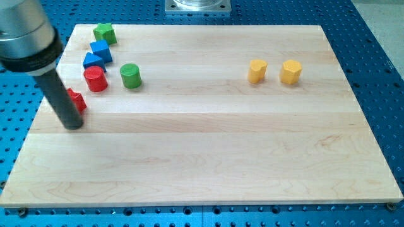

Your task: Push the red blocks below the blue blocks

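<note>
Two blue blocks sit at the view's upper left: a blue cube (pixel 101 50) and a blue block (pixel 93 61) just below-left of it. A red cylinder (pixel 96 79) stands directly below the lower blue block, touching it. A second red block (pixel 76 100) lies further down-left, partly hidden by my rod. My tip (pixel 74 125) rests on the board just below this red block, touching or nearly touching it.
A green block (pixel 104 32) sits above the blue cube near the board's top edge. A green cylinder (pixel 130 75) stands right of the red cylinder. Two yellow blocks (pixel 257 71) (pixel 290 72) lie at the view's upper right. The board's left edge (pixel 38 120) is close to my tip.
</note>
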Robot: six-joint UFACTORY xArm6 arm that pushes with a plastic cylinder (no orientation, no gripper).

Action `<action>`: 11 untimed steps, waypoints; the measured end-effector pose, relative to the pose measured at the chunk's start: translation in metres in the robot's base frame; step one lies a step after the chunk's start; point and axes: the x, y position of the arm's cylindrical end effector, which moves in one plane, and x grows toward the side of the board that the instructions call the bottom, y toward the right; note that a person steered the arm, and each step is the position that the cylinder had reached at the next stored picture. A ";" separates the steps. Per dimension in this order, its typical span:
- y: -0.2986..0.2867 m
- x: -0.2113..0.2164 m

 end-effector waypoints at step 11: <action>-0.025 0.005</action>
